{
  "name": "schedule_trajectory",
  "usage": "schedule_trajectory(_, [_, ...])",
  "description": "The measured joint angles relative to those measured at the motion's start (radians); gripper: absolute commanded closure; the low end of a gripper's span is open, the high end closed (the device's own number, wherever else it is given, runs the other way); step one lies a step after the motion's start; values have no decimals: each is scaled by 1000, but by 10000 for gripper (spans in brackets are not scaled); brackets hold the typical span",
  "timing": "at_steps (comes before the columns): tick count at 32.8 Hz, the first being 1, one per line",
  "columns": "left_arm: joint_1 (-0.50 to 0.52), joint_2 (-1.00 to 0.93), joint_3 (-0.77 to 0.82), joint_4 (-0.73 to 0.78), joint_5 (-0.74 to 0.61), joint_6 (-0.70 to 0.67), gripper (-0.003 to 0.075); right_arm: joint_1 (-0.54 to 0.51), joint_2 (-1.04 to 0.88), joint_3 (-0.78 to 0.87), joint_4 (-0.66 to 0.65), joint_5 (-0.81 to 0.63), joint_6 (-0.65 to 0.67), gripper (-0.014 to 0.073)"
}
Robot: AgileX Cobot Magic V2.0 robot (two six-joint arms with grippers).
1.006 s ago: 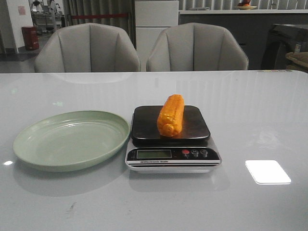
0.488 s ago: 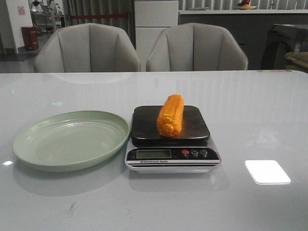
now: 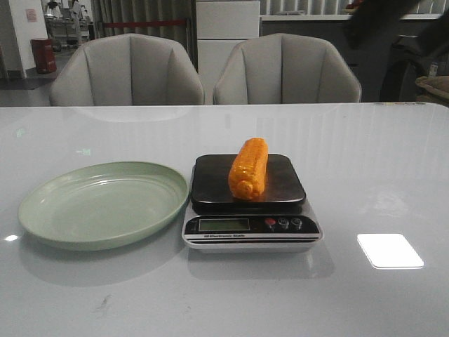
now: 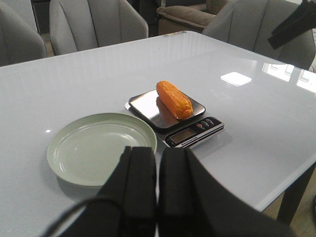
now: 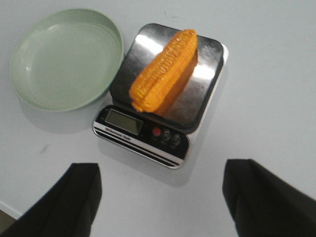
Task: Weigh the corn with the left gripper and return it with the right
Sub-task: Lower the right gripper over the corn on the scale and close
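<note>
Corn: one cob [image 3: 249, 168] lies lengthwise on the scale [image 3: 249, 223], beside the empty plate [image 3: 104, 203].
Left gripper [image 4: 157, 185]: fingers pressed together, holding nothing, on the near side of the plate.
Right gripper [image 5: 160, 202]: fingers spread wide, off to the right of the scale.
Risk: the round cob could roll off the platform if one finger touches first; a push on the scale could slide it on the glossy table [image 3: 365, 175].
Count: one cob, one scale, one plate, two chairs [image 3: 126, 70].

A dark, blurred shape [image 3: 393, 24] now fills the upper right of the front view, over the background counter, where none appeared a moment earlier. It is the right gripper.
</note>
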Motion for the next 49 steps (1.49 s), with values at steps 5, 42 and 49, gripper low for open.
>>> schedule_trajectory(5, [0, 0, 0, 0, 0, 0, 606, 11, 158, -142, 42, 26, 45, -13])
schedule_trajectory(42, [0, 0, 0, 0, 1, 0, 606, 111, 945, -754, -176, 397, 645, 50])
schedule_trajectory(49, [0, 0, 0, 0, 1, 0, 606, 115, 1009, -828, -207, 457, 666, 406])
